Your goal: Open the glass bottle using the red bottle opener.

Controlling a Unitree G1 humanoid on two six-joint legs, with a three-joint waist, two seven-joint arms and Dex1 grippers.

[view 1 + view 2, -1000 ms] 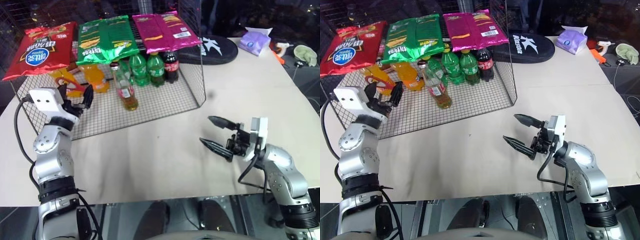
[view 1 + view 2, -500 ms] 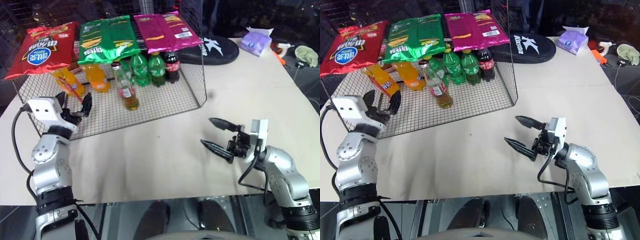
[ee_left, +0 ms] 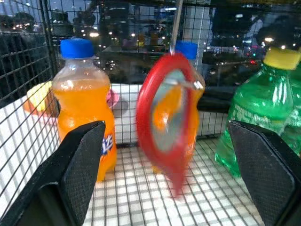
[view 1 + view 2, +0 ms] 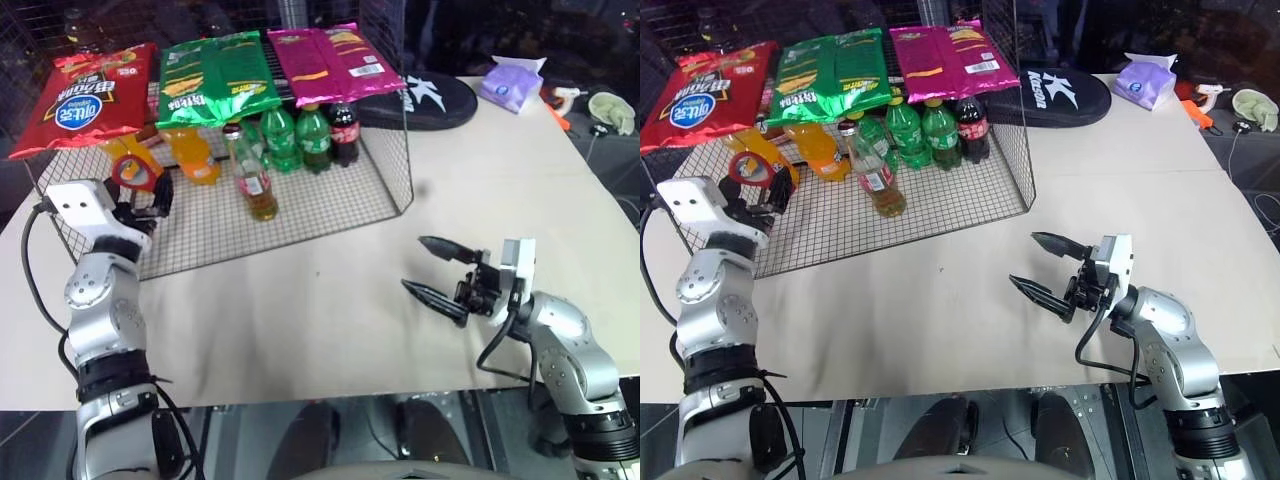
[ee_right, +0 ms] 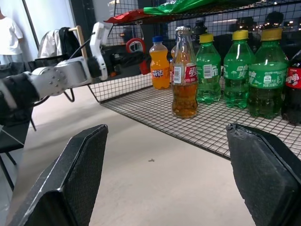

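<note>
The red bottle opener (image 3: 165, 120) hangs by its ring head from a thin wire hook inside the wire cage (image 4: 300, 215). My left gripper (image 4: 140, 193) is open at the cage's left end, one finger on each side of the opener without touching it. The glass bottle (image 4: 256, 182) stands upright on the cage floor, amber liquid inside and a red-and-white label, right of the left gripper; it also shows as the glass bottle (image 5: 184, 75) in the right wrist view. My right gripper (image 4: 412, 263) hangs open over the bare table, pointing toward the cage, with nothing in it.
Orange drink bottles (image 3: 83, 101) stand behind the opener, and green soda bottles (image 4: 296, 137) and a cola bottle (image 4: 343, 130) beside the glass bottle. Chip bags (image 4: 215, 75) lie on the cage's top. A black bag (image 4: 430, 100) and a purple tissue pack (image 4: 510, 82) sit at the back right.
My left gripper has shifted left along the cage front, and the red opener now hangs between its fingers. The right arm has stayed still.
</note>
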